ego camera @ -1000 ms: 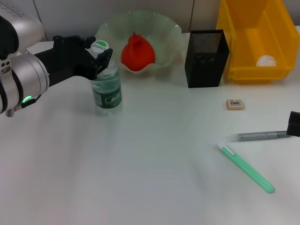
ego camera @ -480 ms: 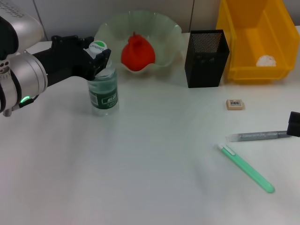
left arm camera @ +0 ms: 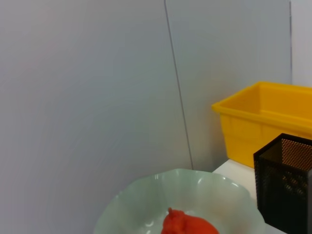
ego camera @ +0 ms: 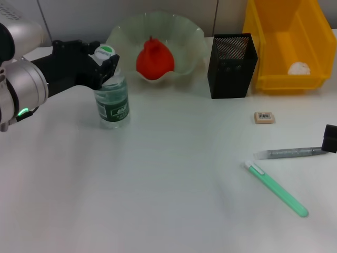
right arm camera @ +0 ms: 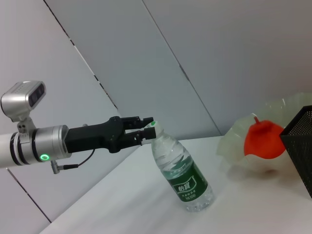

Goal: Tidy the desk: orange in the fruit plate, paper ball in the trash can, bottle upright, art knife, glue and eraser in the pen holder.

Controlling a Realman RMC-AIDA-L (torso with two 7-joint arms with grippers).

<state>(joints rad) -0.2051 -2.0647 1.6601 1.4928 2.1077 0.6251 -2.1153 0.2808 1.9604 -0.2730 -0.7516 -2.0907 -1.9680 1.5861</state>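
The bottle [ego camera: 111, 100] stands almost upright on the white desk, left of the fruit plate [ego camera: 124, 31]. My left gripper [ego camera: 105, 62] is shut on its neck just under the white cap; the right wrist view shows that grip [right arm camera: 147, 129] on the bottle [right arm camera: 183, 173]. The orange [ego camera: 154, 60] lies in the fruit plate. The paper ball [ego camera: 299, 68] lies in the yellow trash can [ego camera: 274, 81]. The eraser [ego camera: 264, 117], a grey stick [ego camera: 292, 153] and a green stick [ego camera: 276, 188] lie on the desk at the right, in front of the pen holder [ego camera: 231, 66]. My right gripper [ego camera: 330, 138] shows at the right edge.
The left wrist view shows the plate [left arm camera: 146, 200] with the orange [left arm camera: 187, 226], the pen holder [left arm camera: 285, 180] and the trash can [left arm camera: 263, 117] against a grey wall. The pen holder stands between plate and trash can.
My left gripper has carried the bottle a little to the left, still holding its neck. Everything else is where it was.
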